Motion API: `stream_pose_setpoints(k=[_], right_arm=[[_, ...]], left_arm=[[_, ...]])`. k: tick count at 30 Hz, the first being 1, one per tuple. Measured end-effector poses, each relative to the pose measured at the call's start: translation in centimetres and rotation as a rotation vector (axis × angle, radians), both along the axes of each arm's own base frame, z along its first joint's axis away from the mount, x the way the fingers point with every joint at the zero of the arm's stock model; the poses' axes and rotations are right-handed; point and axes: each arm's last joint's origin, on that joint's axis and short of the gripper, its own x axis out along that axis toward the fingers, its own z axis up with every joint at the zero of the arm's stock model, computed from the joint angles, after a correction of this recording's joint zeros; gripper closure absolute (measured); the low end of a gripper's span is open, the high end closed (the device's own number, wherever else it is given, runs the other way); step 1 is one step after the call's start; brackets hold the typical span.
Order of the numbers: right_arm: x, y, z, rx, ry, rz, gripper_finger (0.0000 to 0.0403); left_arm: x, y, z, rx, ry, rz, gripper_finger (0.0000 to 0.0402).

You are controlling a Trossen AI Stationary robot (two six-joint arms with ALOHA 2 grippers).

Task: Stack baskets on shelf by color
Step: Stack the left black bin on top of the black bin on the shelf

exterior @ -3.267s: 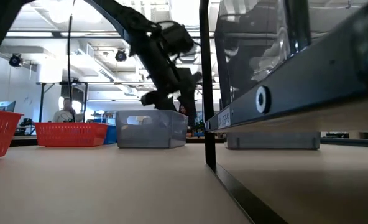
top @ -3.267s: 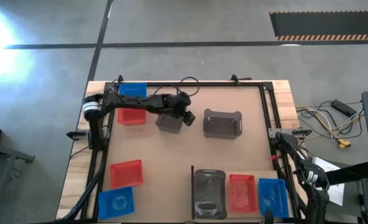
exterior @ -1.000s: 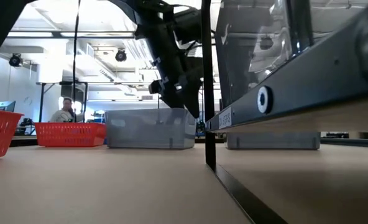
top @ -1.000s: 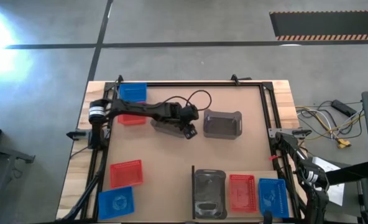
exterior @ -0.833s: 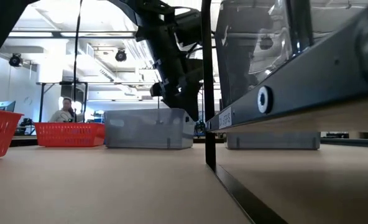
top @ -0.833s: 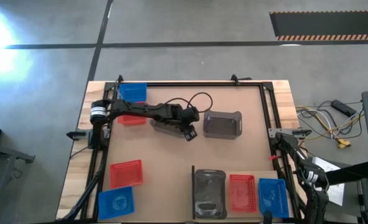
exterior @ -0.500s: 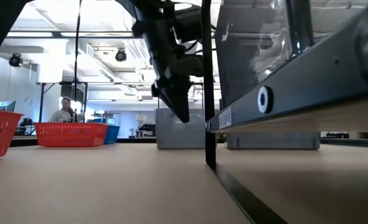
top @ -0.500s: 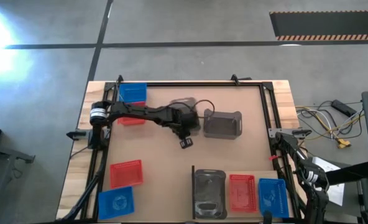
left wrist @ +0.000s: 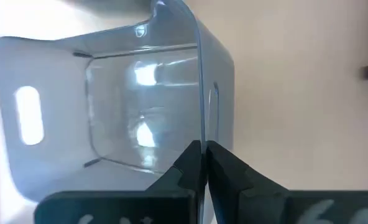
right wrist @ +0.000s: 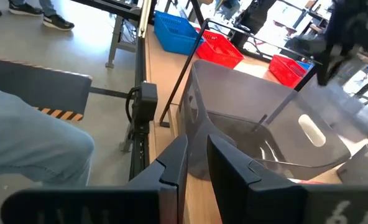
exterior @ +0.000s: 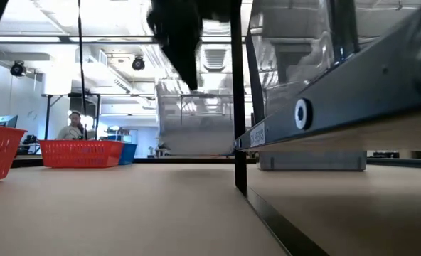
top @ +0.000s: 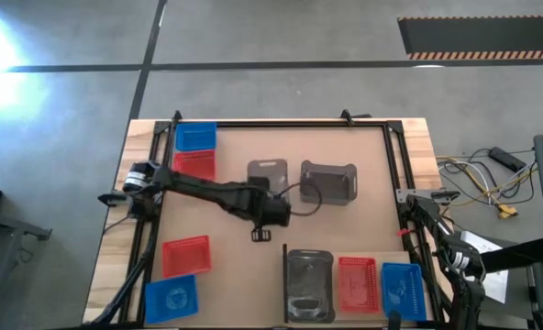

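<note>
My left gripper (left wrist: 202, 158) is shut on a clear smoky grey basket (top: 269, 174) and holds it above the table's middle. In the low view this basket (exterior: 196, 121) hangs just over the tabletop. A second grey basket (top: 328, 181) stands on the table to its right. On the pale shelf (top: 294, 246) at the near right stand a grey (top: 308, 284), a red (top: 357, 284) and a blue basket (top: 402, 289). My right gripper (right wrist: 196, 155) waits at the near right corner, its fingers a narrow gap apart with nothing between them. My left gripper pinches one wall of the grey basket at its rim (left wrist: 199, 134), one finger inside the basket and one outside. The basket is lifted clear of the table and tipped, its opening turned toward the wrist camera.
Two red baskets (top: 195, 163) (top: 187, 255) and two blue ones (top: 195, 136) (top: 172, 295) stand along the table's left side. A thin dark upright edge (top: 283, 275) borders the shelf. A black frame (top: 395, 174) rims the table. A person shows beyond the table (exterior: 73, 126).
My left gripper has taken hold of the grey basket and raised it off the table. It has drawn back toward the table's near edge. The basket, flat on the table before, now hangs clear and tipped, a little farther right.
</note>
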Motion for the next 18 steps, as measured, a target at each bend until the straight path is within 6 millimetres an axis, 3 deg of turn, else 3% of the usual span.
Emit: stream_pose_setpoints(k=[10, 18], right_arm=[[0.0, 0.0, 0.0, -0.002, 0.0, 0.001, 0.0349], [0.0, 0.0, 0.0, -0.008, 0.002, 0.004, 0.0349]], left_arm=[[-1.3, -5.9, 8.5, -0.01, -0.287, -0.161, 0.0401], [-1.8, -11.8, 11.6, -0.16, -0.574, -0.331, 0.0401]])
